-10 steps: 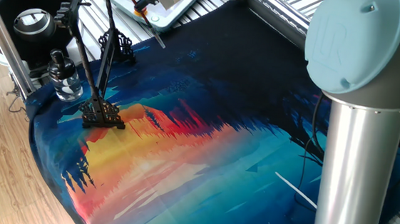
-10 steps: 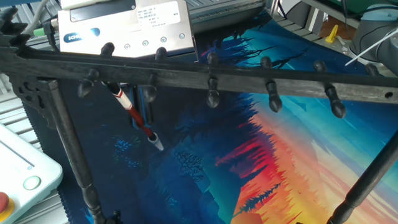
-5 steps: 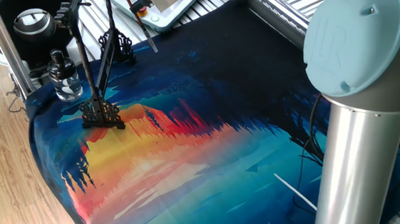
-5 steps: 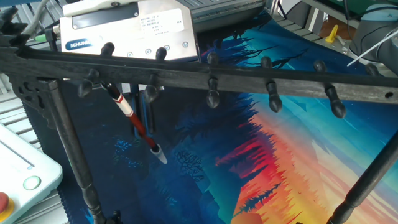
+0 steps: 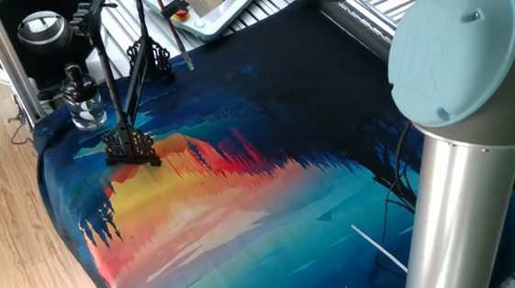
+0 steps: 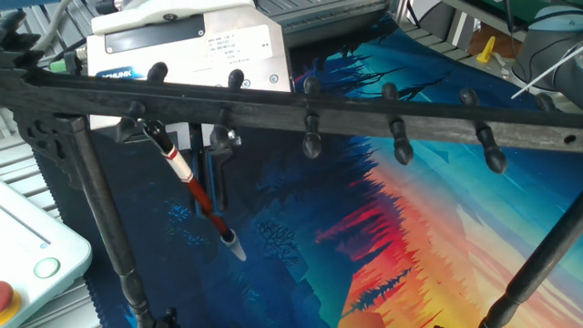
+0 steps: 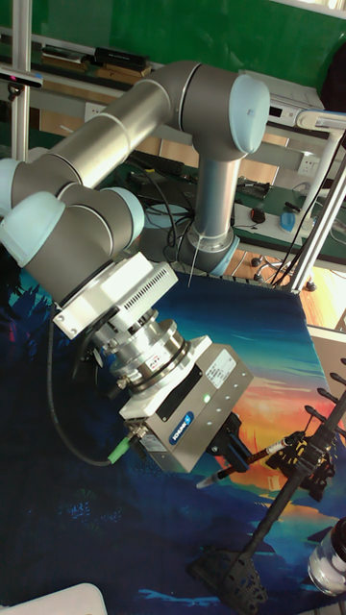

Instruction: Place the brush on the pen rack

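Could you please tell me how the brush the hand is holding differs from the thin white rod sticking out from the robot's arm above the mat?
The brush is held tilted in the air by the hand, tip down; the white rod sticks out from the robot's arm, above the mat. The brush has red, dark and pale sections; the rod is plain white. Both are thin, straight sticks.

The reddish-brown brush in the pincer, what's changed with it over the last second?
The pincer has carried the thin reddish-brown brush with the pale tip toward the black ornate metal pen rack, still clamped on it; the tip now hangs lower. The rack and the clear glass bottle stayed put.
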Robot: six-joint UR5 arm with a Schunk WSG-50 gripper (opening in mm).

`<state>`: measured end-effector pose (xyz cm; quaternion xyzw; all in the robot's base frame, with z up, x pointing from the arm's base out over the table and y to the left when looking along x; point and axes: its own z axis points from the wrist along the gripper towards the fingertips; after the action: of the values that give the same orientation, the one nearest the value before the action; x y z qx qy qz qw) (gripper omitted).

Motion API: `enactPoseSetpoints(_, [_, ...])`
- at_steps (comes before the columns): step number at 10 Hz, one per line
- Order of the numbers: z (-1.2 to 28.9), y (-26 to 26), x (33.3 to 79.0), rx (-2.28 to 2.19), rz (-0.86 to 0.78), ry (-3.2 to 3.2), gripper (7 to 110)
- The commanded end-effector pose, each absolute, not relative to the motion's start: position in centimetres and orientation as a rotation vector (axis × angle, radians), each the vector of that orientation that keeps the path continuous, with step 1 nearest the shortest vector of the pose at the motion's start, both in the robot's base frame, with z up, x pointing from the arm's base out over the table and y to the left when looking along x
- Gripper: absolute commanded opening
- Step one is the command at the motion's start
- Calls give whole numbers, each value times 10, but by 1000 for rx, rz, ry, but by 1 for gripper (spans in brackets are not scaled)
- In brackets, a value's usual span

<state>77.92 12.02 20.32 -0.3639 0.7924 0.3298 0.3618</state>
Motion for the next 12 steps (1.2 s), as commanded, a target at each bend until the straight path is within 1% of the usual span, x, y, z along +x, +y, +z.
enactPoseSetpoints(1, [207,123,785,-923,848,2030,7])
enactPoseSetpoints(12, [205,138,795,-922,833,2008,7])
